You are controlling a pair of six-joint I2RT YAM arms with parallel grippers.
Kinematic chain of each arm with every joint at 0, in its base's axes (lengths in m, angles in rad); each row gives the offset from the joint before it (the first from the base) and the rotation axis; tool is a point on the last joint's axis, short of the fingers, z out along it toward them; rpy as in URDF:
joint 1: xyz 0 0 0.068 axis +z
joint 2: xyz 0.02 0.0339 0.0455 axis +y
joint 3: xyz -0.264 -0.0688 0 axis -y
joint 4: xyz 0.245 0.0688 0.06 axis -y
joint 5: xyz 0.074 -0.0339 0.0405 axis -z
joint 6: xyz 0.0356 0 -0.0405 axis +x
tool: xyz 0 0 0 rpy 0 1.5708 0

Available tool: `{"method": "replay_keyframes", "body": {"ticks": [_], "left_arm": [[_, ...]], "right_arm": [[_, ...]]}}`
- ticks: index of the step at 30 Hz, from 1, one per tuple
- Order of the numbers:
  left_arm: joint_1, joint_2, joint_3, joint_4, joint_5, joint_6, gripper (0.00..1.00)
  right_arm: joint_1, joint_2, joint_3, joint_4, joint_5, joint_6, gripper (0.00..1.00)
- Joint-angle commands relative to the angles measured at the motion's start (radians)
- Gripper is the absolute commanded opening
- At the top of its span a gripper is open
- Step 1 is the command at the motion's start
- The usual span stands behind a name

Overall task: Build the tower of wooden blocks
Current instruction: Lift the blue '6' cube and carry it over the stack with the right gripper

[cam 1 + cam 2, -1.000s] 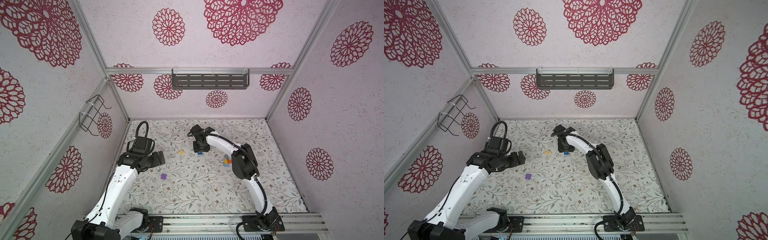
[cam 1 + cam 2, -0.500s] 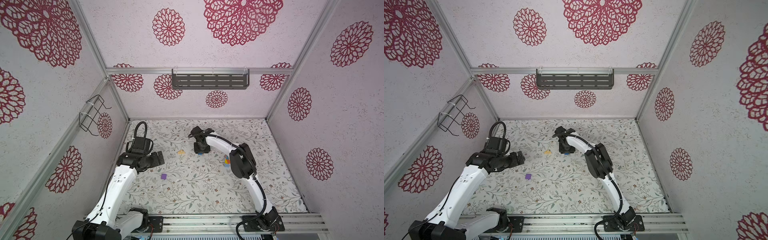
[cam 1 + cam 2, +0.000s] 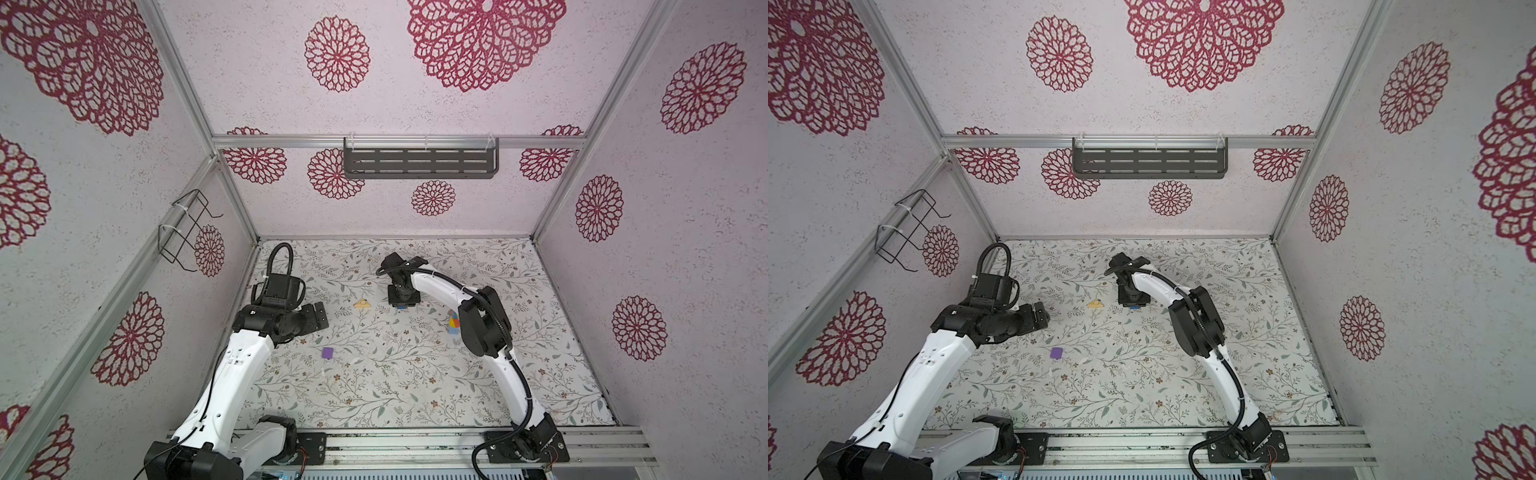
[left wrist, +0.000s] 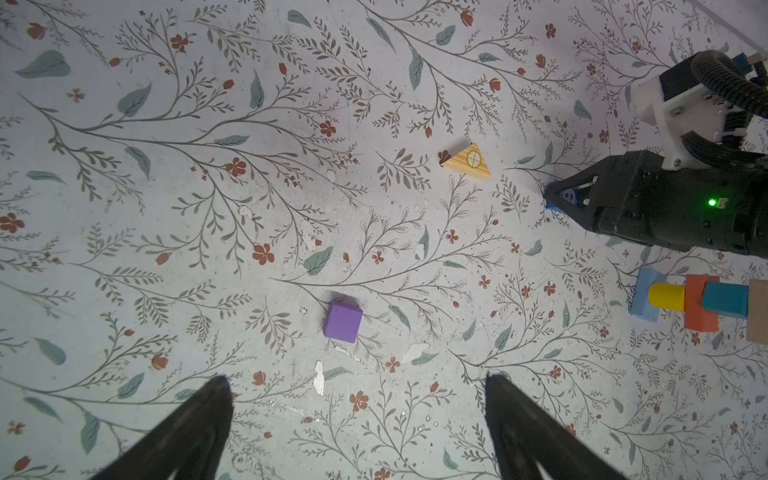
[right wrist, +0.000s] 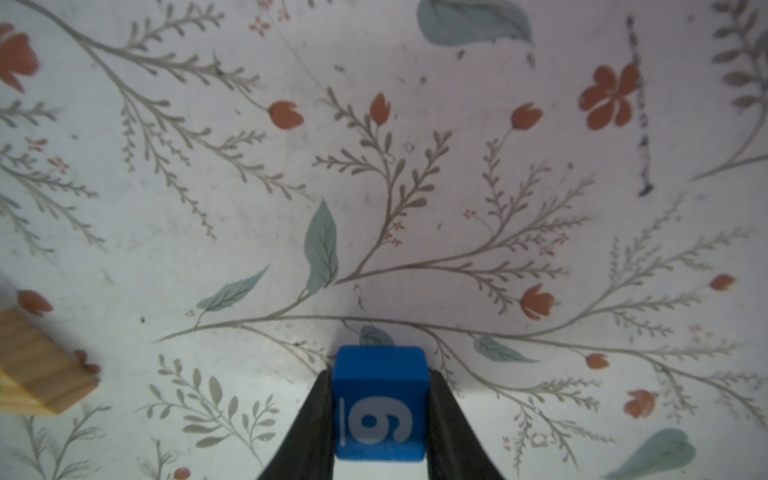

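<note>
The right gripper (image 5: 380, 374) pinches the blue cube (image 5: 380, 411) marked 6 between its fingers, low on the mat (image 3: 395, 395); the wood block tower (image 3: 453, 324) stands nearby, beside that arm's elbow. The left gripper (image 4: 357, 379) hangs spread wide near the purple cube (image 4: 343, 322).

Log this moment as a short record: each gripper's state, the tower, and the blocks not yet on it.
left gripper: open, empty, above the table
right gripper: shut on the blue cube marked 6, low by the table; lifted or not, cannot tell
tower: light blue, yellow, orange, teal and tan blocks in one column, apart from both grippers
loose blocks: purple cube and wooden triangle, each alone on the table
not yet stacked: blue cube, purple cube, wooden triangle
</note>
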Motion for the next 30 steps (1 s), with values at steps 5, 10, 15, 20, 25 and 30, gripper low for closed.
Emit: {"method": "replay_keyframes", "body": {"ticks": [5,10,15,20,25,30], "left_arm": [[0.008,0.005,0.032,0.023,0.043,0.021,0.97],[-0.005,0.008,0.054,0.020,0.032,0.009,0.97],[-0.036,0.025,0.078,0.029,0.019,-0.010,0.97],[-0.104,0.066,0.106,0.045,-0.014,-0.040,0.97],[-0.179,0.125,0.139,0.080,-0.039,-0.075,0.97],[-0.240,0.203,0.191,0.107,-0.055,-0.095,0.97]], "right_arm": [[-0.005,-0.078,0.046,-0.099,0.040,-0.073,0.29],[-0.010,-0.149,0.106,-0.206,0.042,-0.137,0.28],[-0.018,-0.219,0.186,-0.308,0.047,-0.191,0.28],[-0.019,-0.248,0.306,-0.467,0.073,-0.237,0.29],[-0.029,-0.333,0.289,-0.531,0.099,-0.245,0.29],[-0.061,-0.435,0.196,-0.532,0.094,-0.263,0.30]]}}
